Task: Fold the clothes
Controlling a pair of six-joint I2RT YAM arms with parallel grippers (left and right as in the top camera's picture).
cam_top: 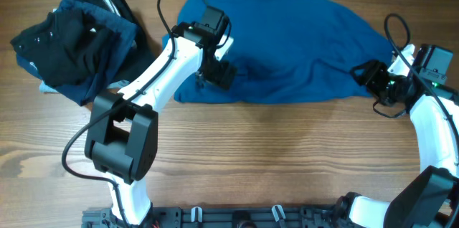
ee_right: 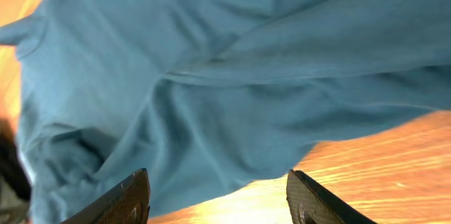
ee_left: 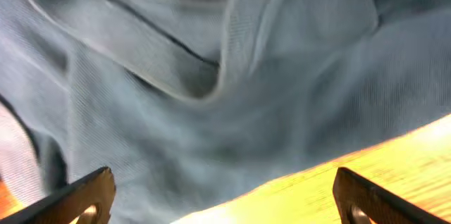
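The clothes, a mid-blue shirt (cam_top: 287, 45), lie spread and rumpled across the back middle of the wooden table. My left gripper (cam_top: 217, 74) hovers over the shirt's front-left edge. In the left wrist view its jaws (ee_left: 224, 182) stand wide open, with creased blue fabric (ee_left: 211, 90) and the bare table top beneath them and nothing between them. My right gripper (cam_top: 371, 79) is at the shirt's right end. Its jaws (ee_right: 218, 182) are apart over the hem (ee_right: 232, 139), holding nothing.
A navy-black heap of garments (cam_top: 72, 41) sits at the back left, close to the left arm (cam_top: 154, 77). Bare wood (cam_top: 287, 149) stretches in front of the shirt. A black cable (cam_top: 391, 31) loops above the right wrist.
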